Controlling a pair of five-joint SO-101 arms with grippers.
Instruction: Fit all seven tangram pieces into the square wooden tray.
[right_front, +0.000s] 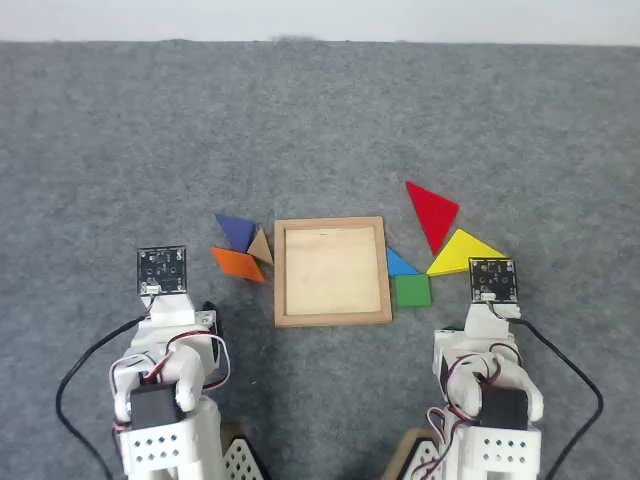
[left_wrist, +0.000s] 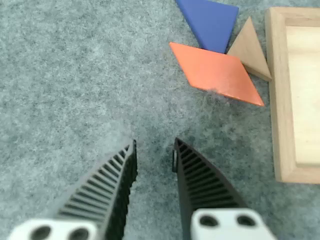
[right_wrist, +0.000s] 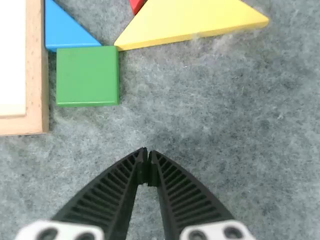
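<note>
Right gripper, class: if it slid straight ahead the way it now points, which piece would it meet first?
Most likely the yellow triangle, near its corner beside the green square. The right gripper, shut, points across bare grey mat just past the square's edge, though its height above the table is unclear.

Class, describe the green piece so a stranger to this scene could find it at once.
Find the square wooden tray. Beside its right edge, at the corner nearer the right arm, lies the green piece. It alone is square, unlike the light-blue triangle and yellow triangle beside it.
</note>
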